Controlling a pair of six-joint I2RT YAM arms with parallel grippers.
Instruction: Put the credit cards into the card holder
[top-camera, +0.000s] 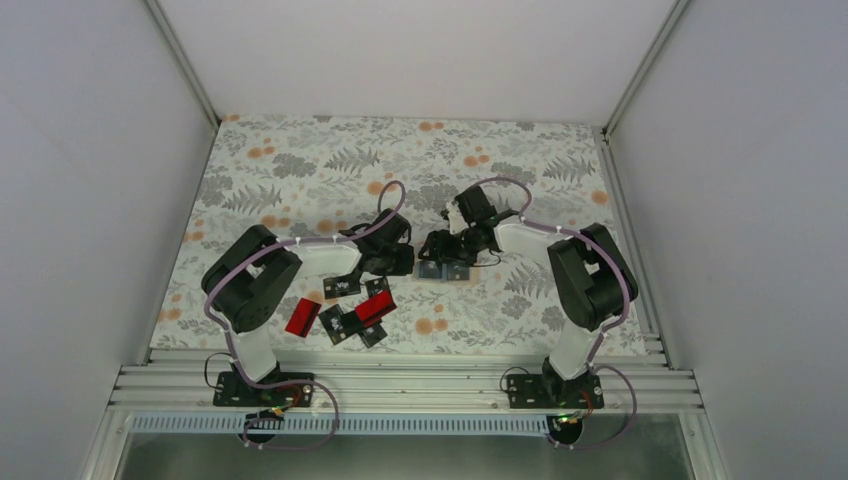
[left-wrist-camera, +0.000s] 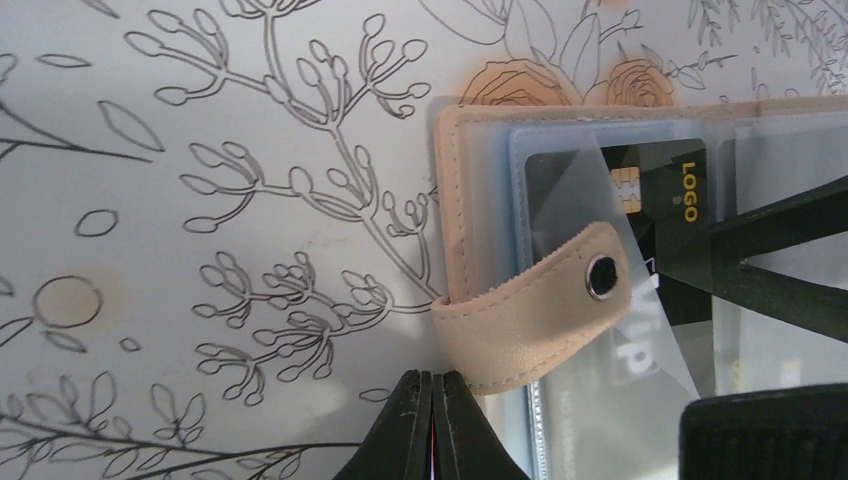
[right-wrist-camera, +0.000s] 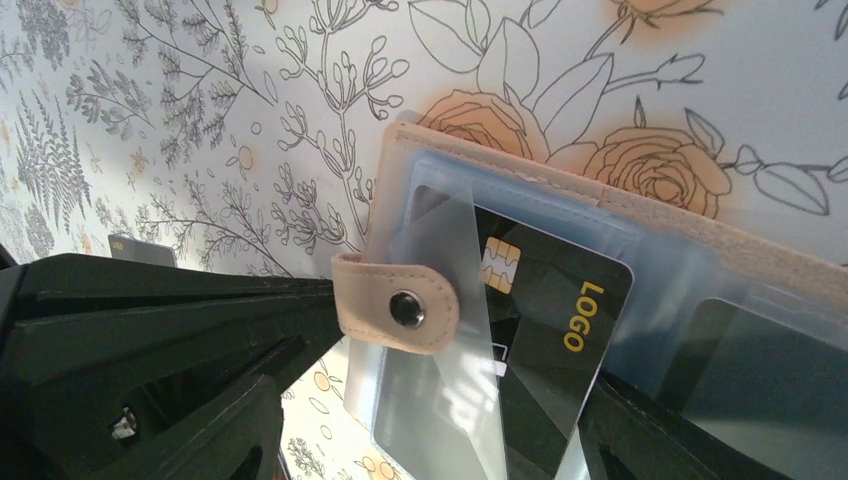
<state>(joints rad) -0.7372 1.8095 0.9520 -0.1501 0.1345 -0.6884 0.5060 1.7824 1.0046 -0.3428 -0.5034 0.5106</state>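
Card holder (left-wrist-camera: 470, 190) lies open on the worktop (left-wrist-camera: 150, 300) between the arms, its strap (left-wrist-camera: 530, 310) folded over a clear sleeve with a black card (right-wrist-camera: 555, 310) askew inside. Left gripper (left-wrist-camera: 432, 430): jaws closed; whether a thin card is pinched cannot be told. The holder sits just ahead and right of it, long axis running away rightward. Right gripper (right-wrist-camera: 450, 390): jaws wide apart, straddling the holder. Loose credit cards (top-camera: 350, 312) lie nearer the left arm.
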